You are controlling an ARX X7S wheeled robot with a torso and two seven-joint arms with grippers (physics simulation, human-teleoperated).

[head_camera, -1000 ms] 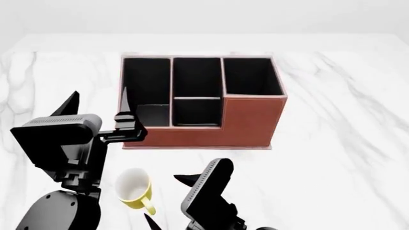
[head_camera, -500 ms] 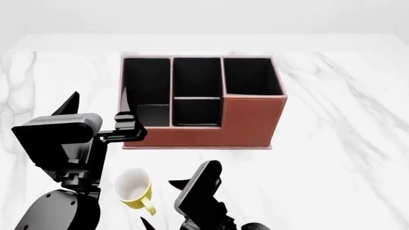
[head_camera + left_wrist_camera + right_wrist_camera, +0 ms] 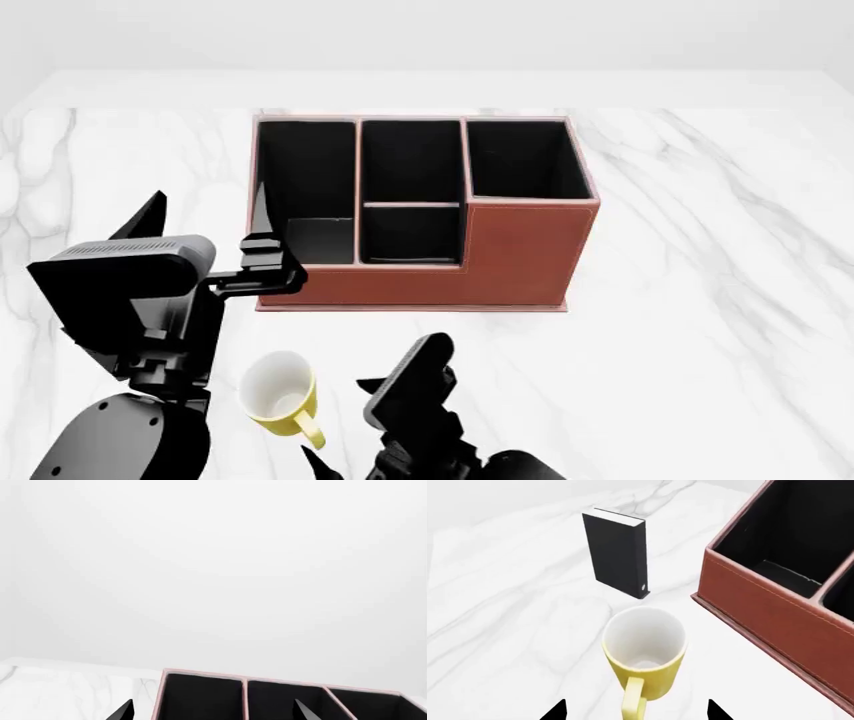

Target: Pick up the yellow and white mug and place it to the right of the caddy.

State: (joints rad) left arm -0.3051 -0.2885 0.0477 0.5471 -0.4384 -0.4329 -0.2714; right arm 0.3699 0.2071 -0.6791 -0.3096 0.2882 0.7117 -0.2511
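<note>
Slid lower and nearer the mug over the last second, black right gripper [image 3: 635, 711], fingers spread wide, nothing held. Just ahead between the fingertips, upright on white marble table [image 3: 694, 300]: small yellow and white mug [image 3: 644, 656], handle toward gripper. Beyond: reddish-brown leather caddy [image 3: 787, 600], slim black box [image 3: 617, 560]. Left gripper [image 3: 210, 712] wide too.

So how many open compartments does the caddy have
4 in the caddy: back left, back middle, back right, plus a lower one in front of the middle. The left end effector may hide another.
</note>
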